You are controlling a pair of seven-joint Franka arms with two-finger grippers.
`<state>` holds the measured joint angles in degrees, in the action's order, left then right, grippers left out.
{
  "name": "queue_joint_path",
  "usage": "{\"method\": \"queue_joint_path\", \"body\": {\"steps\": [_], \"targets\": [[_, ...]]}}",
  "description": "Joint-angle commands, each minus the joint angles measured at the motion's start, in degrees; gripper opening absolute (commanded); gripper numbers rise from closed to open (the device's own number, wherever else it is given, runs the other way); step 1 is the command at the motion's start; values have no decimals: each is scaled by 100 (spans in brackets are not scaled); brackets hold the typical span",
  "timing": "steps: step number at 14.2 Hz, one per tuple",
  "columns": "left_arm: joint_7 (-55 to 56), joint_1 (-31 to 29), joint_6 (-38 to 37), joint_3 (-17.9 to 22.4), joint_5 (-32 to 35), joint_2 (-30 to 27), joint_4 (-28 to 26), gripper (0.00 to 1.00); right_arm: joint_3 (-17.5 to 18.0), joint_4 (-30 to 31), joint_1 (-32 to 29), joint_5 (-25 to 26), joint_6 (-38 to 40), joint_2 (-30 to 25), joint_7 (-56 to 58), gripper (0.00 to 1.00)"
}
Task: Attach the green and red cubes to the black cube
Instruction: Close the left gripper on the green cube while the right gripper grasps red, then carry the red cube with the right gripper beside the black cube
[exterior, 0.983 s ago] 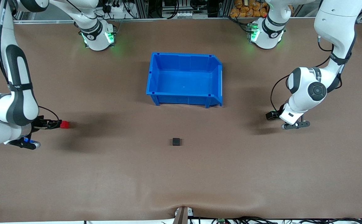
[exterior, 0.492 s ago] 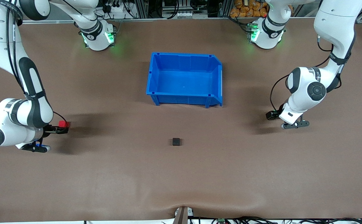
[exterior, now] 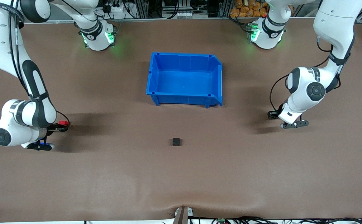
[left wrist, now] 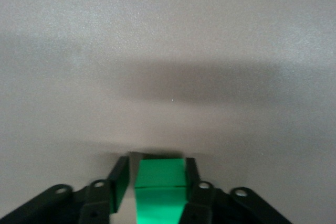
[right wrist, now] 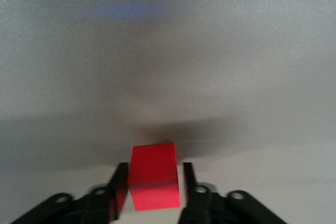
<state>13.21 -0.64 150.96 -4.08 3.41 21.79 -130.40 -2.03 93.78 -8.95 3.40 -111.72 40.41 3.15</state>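
Brown table (exterior: 181, 174): left hand (left wrist: 153, 179) grips green cube (left wrist: 160, 187), right hand (right wrist: 152, 184) red cube (right wrist: 153, 176).

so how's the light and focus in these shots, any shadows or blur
Front view: even overhead light, sharp, soft arm shadows on the table, green glow at both bases. Left wrist view: green cube and left claw blurred, broad shadow band. Right wrist view: red cube soft, shadow past it, faint blue smear.

Blue bin (exterior: 185, 57) sits open on the brown bench (exterior: 181, 174).

The plastic bin, one corner cut at a slant, stands mid-bench toward the edge farthest from the front camera. Cables (exterior: 249, 220) run along the nearest edge; orange packets (exterior: 246, 8) crowd the shelving above the bench's top edge.
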Motion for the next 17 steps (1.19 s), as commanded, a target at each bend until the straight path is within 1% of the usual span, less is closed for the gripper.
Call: {"method": "queue_joint_path", "body": {"steps": [1,2,3,4,6,8,9,10,12,14,17], "targets": [[85,-32,82,-31,89,-8,15,3,54,-44,-37,30,177,-16,-33,0],[138,-32,82,-31,89,-17,24,0,63,-88,-45,12,186,-25,-173,0],[312,-32,82,-31,89,-35,32,0,71,-140,-28,-14,221,-59,-392,0],[645,-24,82,-40,37,-52,59,0,106,-210,42,-102,482,-95,-829,0],[1522,90,74,-57,37,-52,225,0,142,-657,305,-601,1385,-95,-1988,0],[2698,195,47,-171,-7,9,540,0,142,-975,577,-1303,1793,-112,-3104,0],[3453,222,47,-250,1,79,690,0,142,-984,718,-1689,1803,-121,-3780,0],[3948,222,21,-355,-7,184,892,0,142,-993,893,-2015,1768,-130,-4431,0],[4591,231,3,-575,-7,325,1112,0,133,-1081,1332,-2430,1715,-182,-5556,0],[4989,266,-6,-672,-7,413,1280,0,133,-1230,1666,-2685,1505,-174,-6725,0],[5174,336,-6,-673,-7,422,1351,0,133,-1231,2142,-2818,400,-157,-8176,0]]}}
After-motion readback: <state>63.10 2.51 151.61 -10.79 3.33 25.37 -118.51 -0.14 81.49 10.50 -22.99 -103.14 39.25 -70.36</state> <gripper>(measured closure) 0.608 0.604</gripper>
